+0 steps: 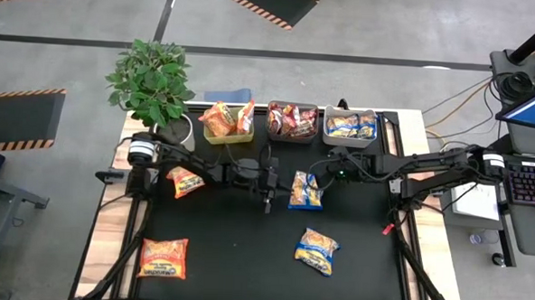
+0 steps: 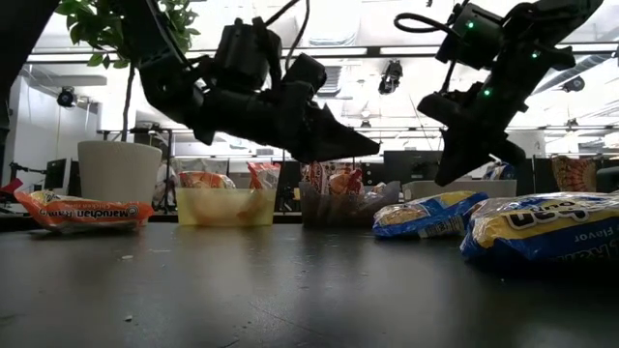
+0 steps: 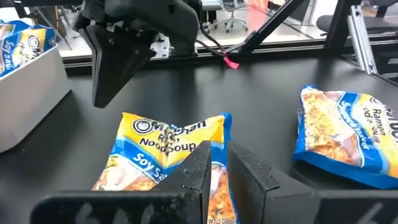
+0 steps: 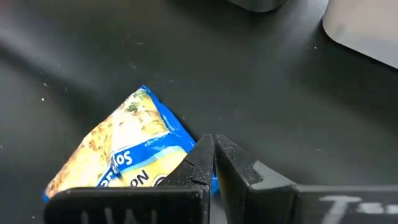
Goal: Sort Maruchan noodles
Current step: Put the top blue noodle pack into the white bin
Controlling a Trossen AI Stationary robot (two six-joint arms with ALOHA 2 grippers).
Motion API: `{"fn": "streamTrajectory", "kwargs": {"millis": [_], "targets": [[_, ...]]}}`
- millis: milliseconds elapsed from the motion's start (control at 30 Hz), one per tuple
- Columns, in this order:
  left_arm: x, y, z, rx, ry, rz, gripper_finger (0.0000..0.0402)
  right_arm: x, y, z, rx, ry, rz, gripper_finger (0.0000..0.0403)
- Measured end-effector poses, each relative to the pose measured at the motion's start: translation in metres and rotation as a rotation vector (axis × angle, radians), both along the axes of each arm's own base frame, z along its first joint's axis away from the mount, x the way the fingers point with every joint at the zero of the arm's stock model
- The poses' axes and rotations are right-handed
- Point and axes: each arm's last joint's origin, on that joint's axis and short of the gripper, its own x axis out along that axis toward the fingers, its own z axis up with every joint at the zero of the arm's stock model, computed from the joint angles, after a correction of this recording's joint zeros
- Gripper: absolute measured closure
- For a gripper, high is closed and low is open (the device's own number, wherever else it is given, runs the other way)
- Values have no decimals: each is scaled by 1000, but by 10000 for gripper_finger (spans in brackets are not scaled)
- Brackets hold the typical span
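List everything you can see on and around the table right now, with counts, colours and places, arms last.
Blue-and-yellow packets loose on mat: 2; one at centre between the grippers, one nearer the front.
Orange-red packets loose on mat: 2; one at left under the left arm, one at front left.
Left bin: 1, pale yellowish, back edge, holds orange-red packets.
Middle bin: 1, dark, back edge, holds darker red packets.
Right bin: 1, grey, back edge, holds blue-and-yellow packets.
Potted plant: 1, green, white pot, back left corner.
Left gripper: fingers nearly together, holding nothing, beside the centre packet.
Right gripper: shut, empty, above that packet's far end.
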Motion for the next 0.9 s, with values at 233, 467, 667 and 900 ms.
{"fn": "streamTrajectory", "kwargs": {"millis": [233,467,667,900], "targets": [[15,-2,-12,-4,32,-6,365,0,0,0,12,-7,-17,394],[24,-2,-27,-7,76,-8,365,-1,2,-1,144,-39,-70,355],[23,-2,-28,10,99,-13,365,0,5,-2,244,-43,1,262],[24,-2,-36,17,131,-16,365,-2,5,-5,221,-23,29,148]]}}
